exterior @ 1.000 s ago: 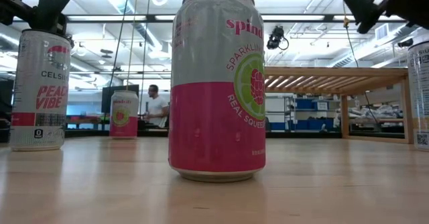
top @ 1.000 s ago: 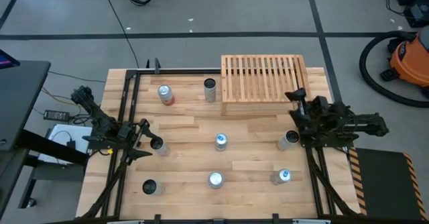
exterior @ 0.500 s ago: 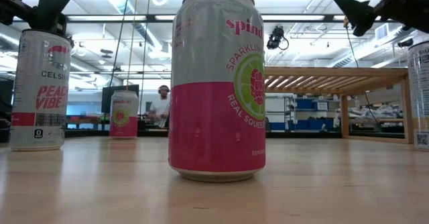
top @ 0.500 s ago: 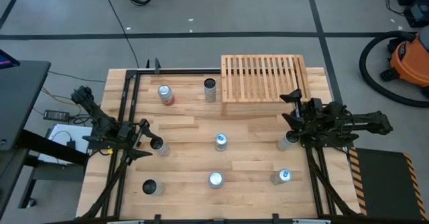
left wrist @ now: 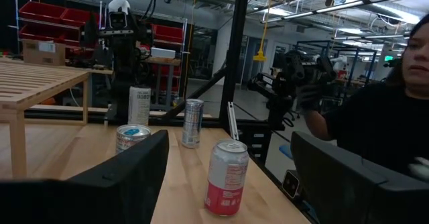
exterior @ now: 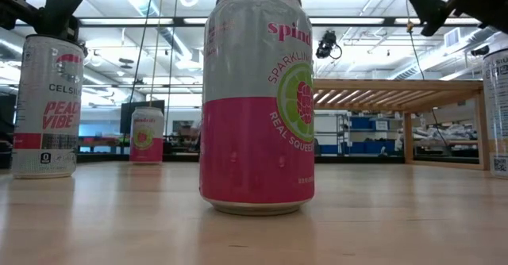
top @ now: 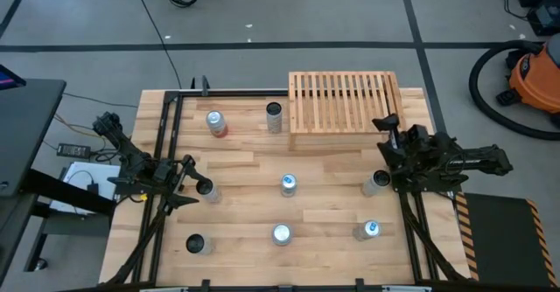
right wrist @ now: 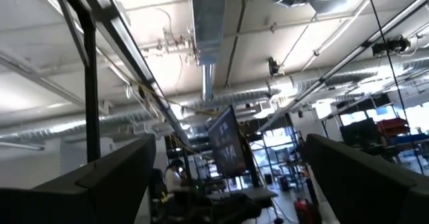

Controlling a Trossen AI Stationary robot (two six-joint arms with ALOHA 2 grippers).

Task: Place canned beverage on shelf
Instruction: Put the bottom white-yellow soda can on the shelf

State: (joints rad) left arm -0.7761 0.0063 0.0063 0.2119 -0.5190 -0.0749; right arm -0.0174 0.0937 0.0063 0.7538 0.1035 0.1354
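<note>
From above, the right gripper (top: 391,128) hovers with fingers spread, a can (top: 375,183) at its 7 o'clock, the shelf (top: 343,110) at its 10 o'clock. Left wrist: left gripper (left wrist: 228,177) parted wide, a pink can (left wrist: 228,178) between its fingers, untouched.

The shelf (top: 345,110) sits at the table's (top: 254,161) far edge, right of centre. Just left of it stands one can (top: 275,116), with another (top: 215,122) farther left. A can (top: 288,184) stands mid-table, and three more line the near edge (top: 196,244) (top: 281,234) (top: 367,231). The left gripper (top: 185,185) hangs beside a can (top: 206,190) on the left; the right gripper (top: 387,128) is raised by the shelf's right corner, above another can (top: 376,183).
</note>
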